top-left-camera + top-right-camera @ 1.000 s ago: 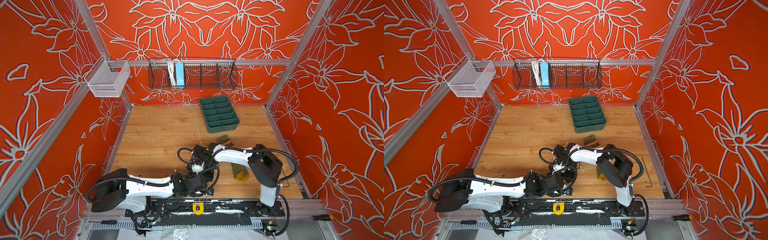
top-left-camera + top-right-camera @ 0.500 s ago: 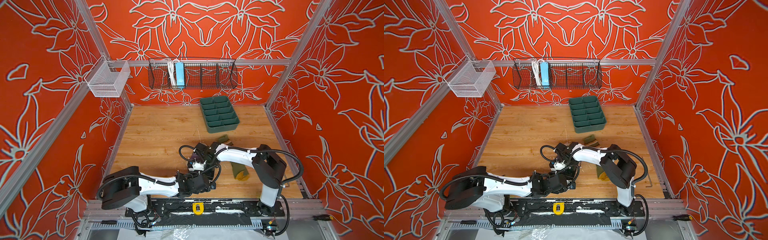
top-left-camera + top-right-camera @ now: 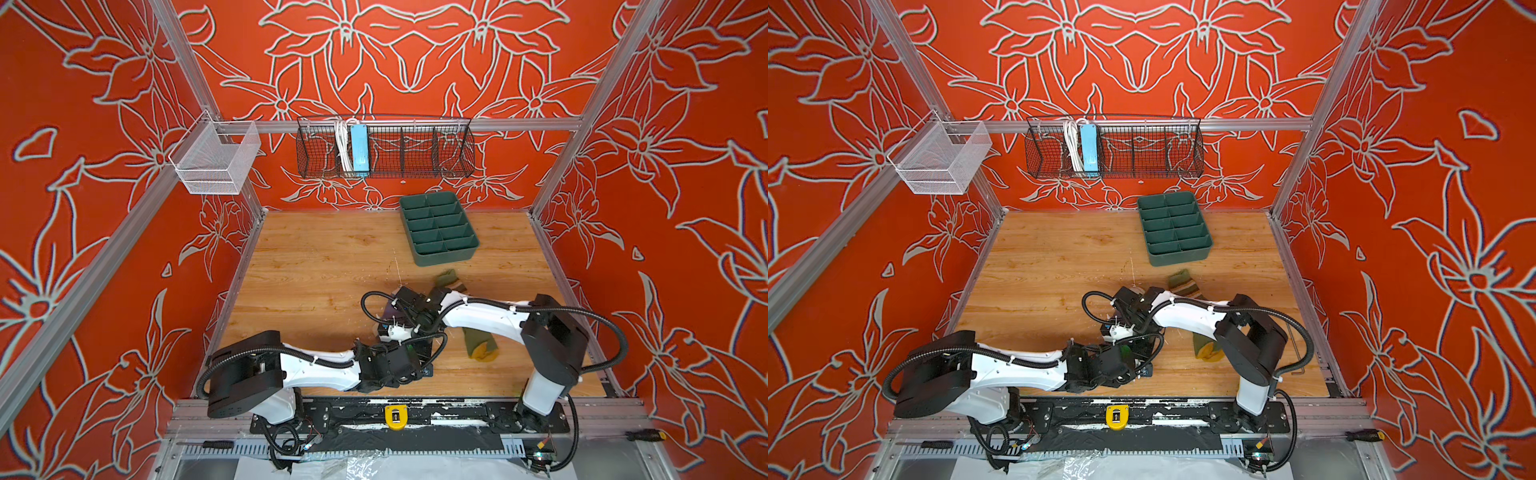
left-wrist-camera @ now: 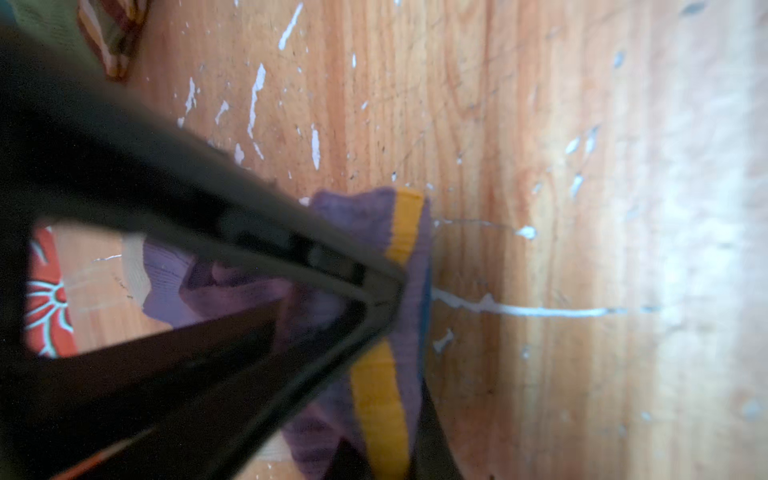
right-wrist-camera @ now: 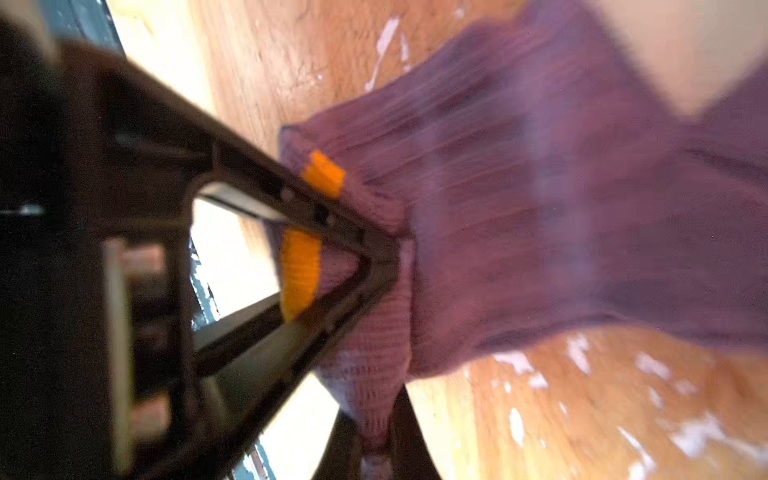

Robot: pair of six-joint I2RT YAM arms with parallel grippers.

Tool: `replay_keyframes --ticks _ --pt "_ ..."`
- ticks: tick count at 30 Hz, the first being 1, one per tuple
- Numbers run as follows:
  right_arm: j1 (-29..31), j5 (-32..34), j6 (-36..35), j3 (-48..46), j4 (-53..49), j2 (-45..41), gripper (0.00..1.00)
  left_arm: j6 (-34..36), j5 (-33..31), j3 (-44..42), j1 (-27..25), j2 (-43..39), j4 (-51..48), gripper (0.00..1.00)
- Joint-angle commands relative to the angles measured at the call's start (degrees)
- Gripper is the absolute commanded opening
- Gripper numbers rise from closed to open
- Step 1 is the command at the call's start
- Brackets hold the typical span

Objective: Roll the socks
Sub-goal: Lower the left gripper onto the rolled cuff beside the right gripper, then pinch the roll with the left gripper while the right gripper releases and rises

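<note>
The purple sock (image 4: 365,220) with a yellow cuff stripe lies bunched on the wooden table, almost wholly hidden under the two wrists in both top views. My left gripper (image 4: 386,451) is shut on its striped cuff. My right gripper (image 5: 376,440) is shut on a fold of the same sock (image 5: 519,208), which stretches away from it. The two grippers meet tip to tip near the front middle, left gripper (image 3: 417,347) and right gripper (image 3: 397,332). The olive green sock (image 3: 478,345) lies flat to the right under the right arm, mustard toe toward the front, striped cuff (image 3: 446,280) at the far end.
A green compartment tray (image 3: 440,226) sits at the back right of the table. A black wire basket (image 3: 386,149) and a white mesh basket (image 3: 216,160) hang on the walls. A metal hex key (image 3: 1296,353) lies at the right edge.
The left gripper's jaws have closed onto the purple sock's cuff, and the left arm has stretched further right. The right gripper has kept its hold and shifted slightly.
</note>
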Motion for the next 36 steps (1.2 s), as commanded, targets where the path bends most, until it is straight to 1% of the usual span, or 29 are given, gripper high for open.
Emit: replay_keyframes --ticks 1,3,4,5,6,7,8,11,12,14,18,20,22,25,27,28,30,32,35,36 --pt "-2.65 7.81 2.71 -2.54 0.32 -6.77 0.24 -2.41 5.84 0.30 0.65 -1.42 -6.76 0.00" --pt "-4.73 10.37 4.48 -4.27 1.63 -12.04 0.43 -2.58 7.84 0.44 0.83 -1.26 -6.90 0.00" --pt "-5.79 11.70 5.26 -5.17 2.24 -14.85 0.56 -2.59 8.74 0.68 0.97 -0.96 -7.15 0.00" --pt "-6.76 13.09 5.91 -5.80 2.81 -17.44 0.65 -2.37 9.45 1.34 1.05 -0.24 -8.10 0.00" --pt "-8.28 15.38 6.64 -6.69 3.82 -21.02 0.68 -2.38 9.93 2.22 1.03 0.64 -8.82 0.00" --pt "-9.35 16.64 6.83 -7.09 4.30 -23.18 0.71 -2.36 10.56 2.81 0.99 1.45 -9.56 0.00" --pt "-10.74 19.38 7.37 -7.71 5.45 -26.53 0.73 -2.43 11.36 3.92 2.61 2.49 -10.60 0.00" --pt "-15.15 28.60 9.30 -8.97 9.66 -36.14 0.78 -3.86 14.82 8.51 4.49 5.18 -14.12 0.00" --pt "-16.29 31.31 10.13 -9.22 11.15 -38.66 0.81 -4.69 15.77 10.26 4.90 6.07 -15.01 0.00" --pt "-18.40 35.20 11.32 -9.49 14.59 -44.44 0.83 -7.50 15.69 13.78 5.02 8.16 -16.73 0.00" --pt "-20.02 40.00 11.68 -9.88 20.93 -52.84 0.86 -15.76 15.81 21.70 5.02 14.11 -21.98 0.00" --pt "-20.09 41.29 11.21 -8.77 21.73 -54.84 0.86 -19.31 16.13 23.61 5.02 16.45 -22.55 0.00" --pt "-20.11 40.74 10.65 -7.25 21.04 -56.04 0.86 -22.13 16.36 23.72 5.02 17.68 -21.33 0.00" --pt "-20.05 37.14 10.55 -6.15 19.67 -58.67 0.86 -24.28 19.18 21.21 5.09 17.51 -17.69 0.00" --pt "-20.10 34.62 10.65 -7.46 20.65 -61.30 0.86 -24.39 23.08 18.92 5.49 16.45 -15.16 0.00" --pt "-20.05 33.40 10.37 -8.15 21.35 -62.33 0.86 -24.59 24.01 17.86 5.61 15.90 -13.90 0.00" --pt "-20.11 28.64 8.06 -10.68 23.22 -64.56 0.85 -25.37 26.94 14.78 6.44 14.37 -10.63 0.00" --pt "-20.10 25.00 5.94 -11.44 22.77 -65.05 0.84 -27.23 28.60 10.90 7.39 12.44 -6.78 0.00" --pt "-19.98 20.00 2.84 -11.23 17.57 -63.57 0.81 -29.96 32.38 5.28 9.16 9.60 -2.19 0.00" --pt "-19.99 19.45 2.63 -11.70 16.21 -62.93 0.80 -30.30 34.09 3.86 9.90 8.90 -1.28 0.00"
